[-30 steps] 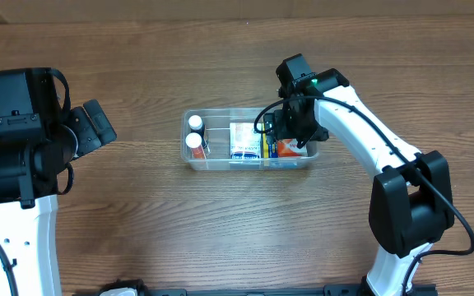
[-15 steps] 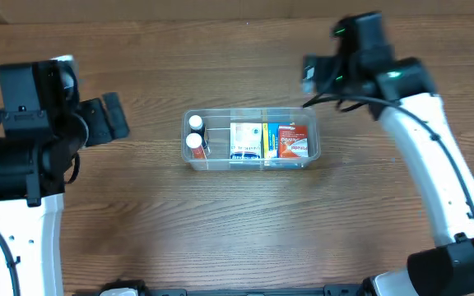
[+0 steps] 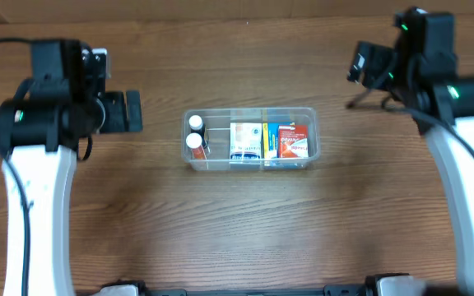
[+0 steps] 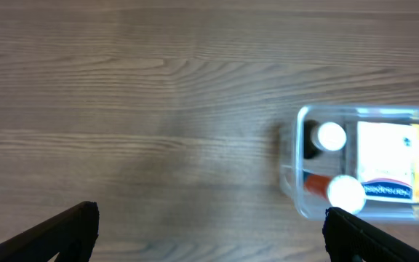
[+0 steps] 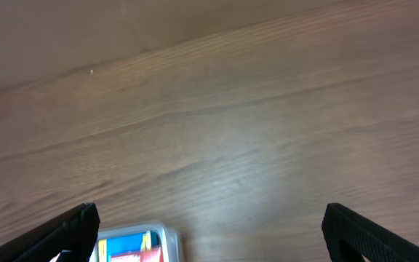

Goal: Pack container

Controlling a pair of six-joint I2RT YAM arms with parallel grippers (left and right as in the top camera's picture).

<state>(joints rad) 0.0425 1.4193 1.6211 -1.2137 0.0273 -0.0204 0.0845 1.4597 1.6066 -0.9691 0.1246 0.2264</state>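
The clear plastic container (image 3: 249, 112) sits mid-table. It holds two white-capped bottles (image 3: 194, 131) at its left end, a white and blue box (image 3: 246, 141) in the middle and a red box (image 3: 293, 141) at its right end. My left gripper (image 3: 132, 112) is open and empty, raised to the left of the container. My right gripper (image 3: 359, 64) is open and empty, raised to the upper right of it. The left wrist view shows the container's left end (image 4: 300, 204) with the bottle caps (image 4: 332, 136). The right wrist view shows its corner (image 5: 167, 236).
The wooden table (image 3: 245, 222) shows nothing else on it. Black arm bases (image 3: 122, 289) sit at the front edge.
My right gripper let go of the red box in the container, rose and swung away to the upper right. My left arm moved down and slightly toward the container.
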